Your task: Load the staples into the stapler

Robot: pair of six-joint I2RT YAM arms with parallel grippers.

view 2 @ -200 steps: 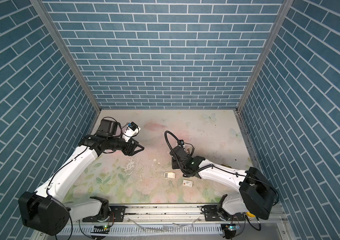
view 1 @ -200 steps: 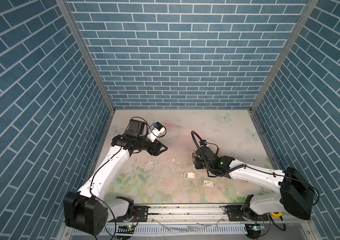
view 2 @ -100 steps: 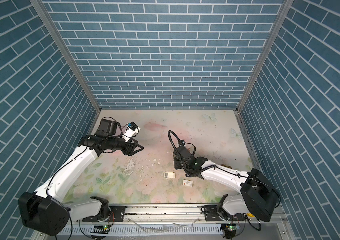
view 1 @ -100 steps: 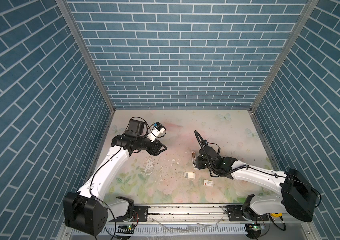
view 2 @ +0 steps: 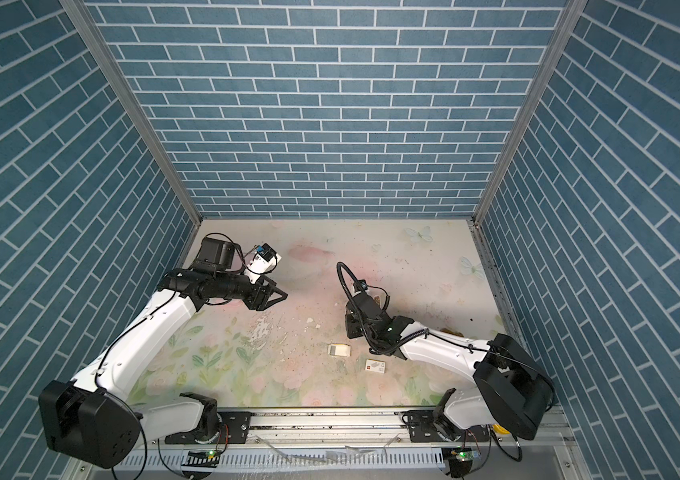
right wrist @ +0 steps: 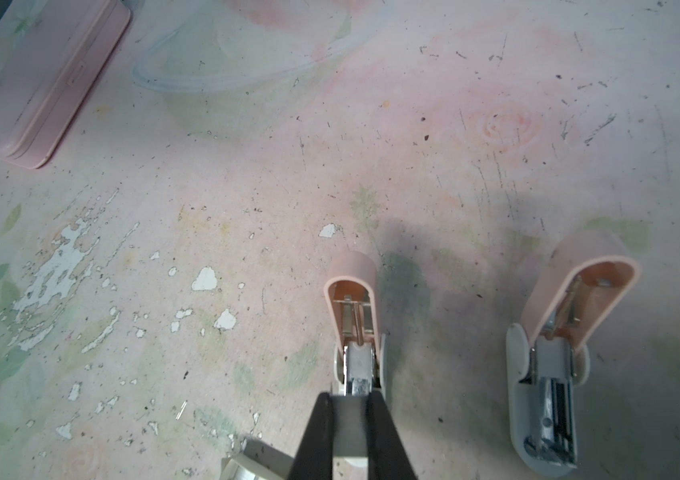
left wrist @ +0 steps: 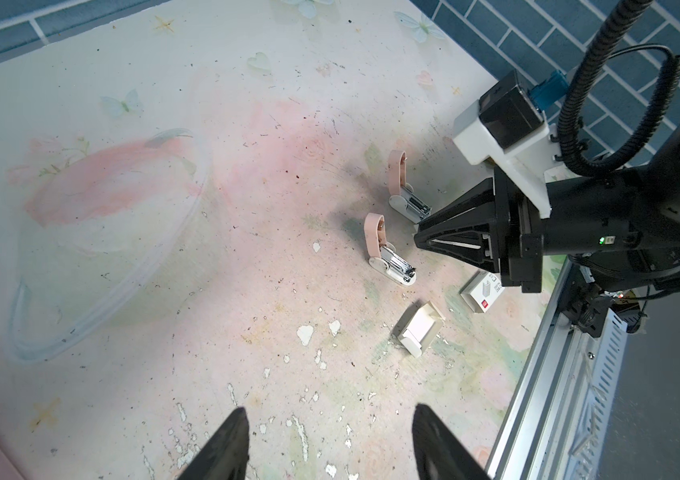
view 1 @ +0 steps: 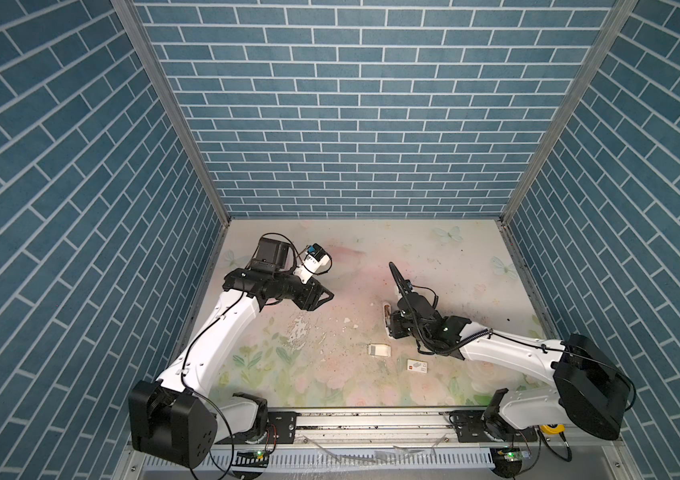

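Staples (view 1: 374,350), which we judge light and brittle, lie in their cream tray (left wrist: 419,328) near the open stapler (right wrist: 357,332), where our right hand (right wrist: 349,399), nearly closed, seems to pinch one strip by its long sides; our left hand (left wrist: 327,415) hovers half-open, empty

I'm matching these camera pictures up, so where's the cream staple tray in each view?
In a top view: staple tray, low centre.
In a top view: tray, low centre.
Left wrist: tray next to the card sleeve.
Right wrist: tray cut off at the picture's edge.
Landmark: that red-marked sleeve; absent from right wrist.
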